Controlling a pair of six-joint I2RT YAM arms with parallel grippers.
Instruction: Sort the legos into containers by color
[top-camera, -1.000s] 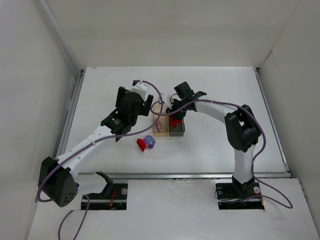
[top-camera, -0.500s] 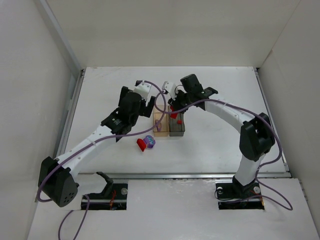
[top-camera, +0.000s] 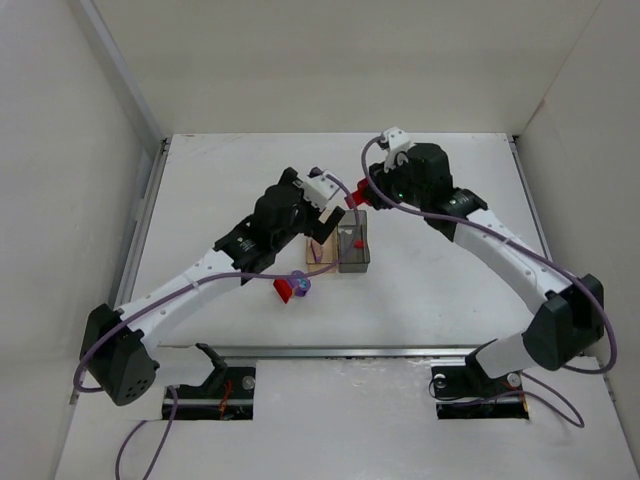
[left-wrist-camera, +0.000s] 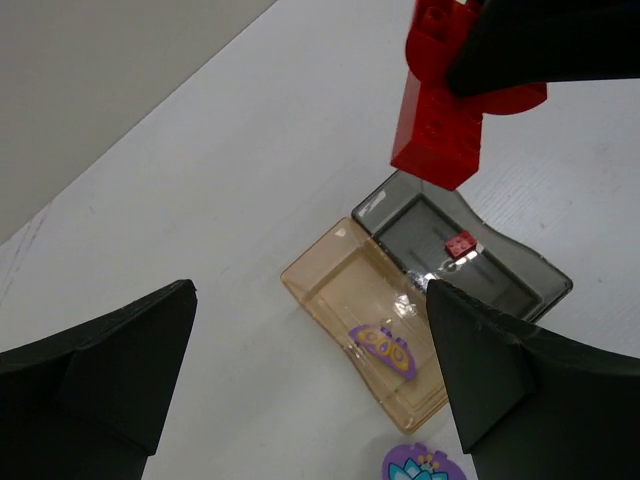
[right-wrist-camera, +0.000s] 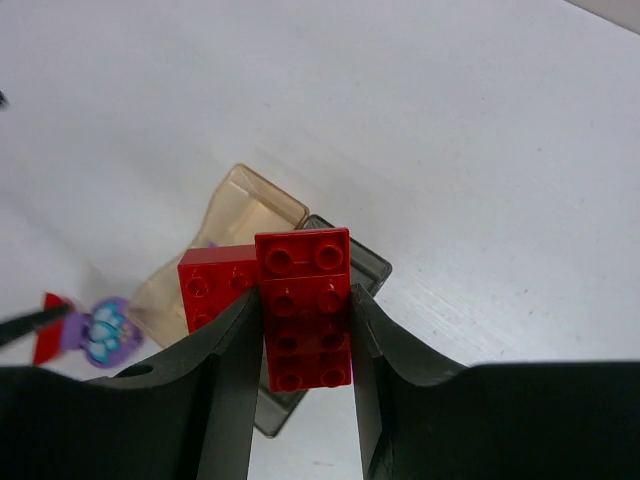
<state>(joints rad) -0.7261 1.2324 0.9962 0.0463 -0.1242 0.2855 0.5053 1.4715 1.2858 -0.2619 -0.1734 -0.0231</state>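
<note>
My right gripper (top-camera: 362, 194) is shut on a red lego stack (right-wrist-camera: 304, 310) and holds it above the far end of the dark grey container (top-camera: 353, 250); the stack also shows in the left wrist view (left-wrist-camera: 438, 112). A small red lego (left-wrist-camera: 460, 243) lies in the grey container (left-wrist-camera: 520, 270). A purple lego (left-wrist-camera: 383, 350) lies in the tan container (left-wrist-camera: 325, 275). My left gripper (left-wrist-camera: 310, 300) is open and empty, hovering above the tan container (top-camera: 322, 247). A roundish purple lego (top-camera: 301, 284) and a red lego (top-camera: 283, 290) lie on the table in front of the containers.
The two containers stand side by side mid-table, tan on the left. White walls enclose the table on the left, right and back. Purple cables trail along both arms.
My right gripper has risen above the grey container, the red stack still in it. My left gripper has moved right, over the tan container.
</note>
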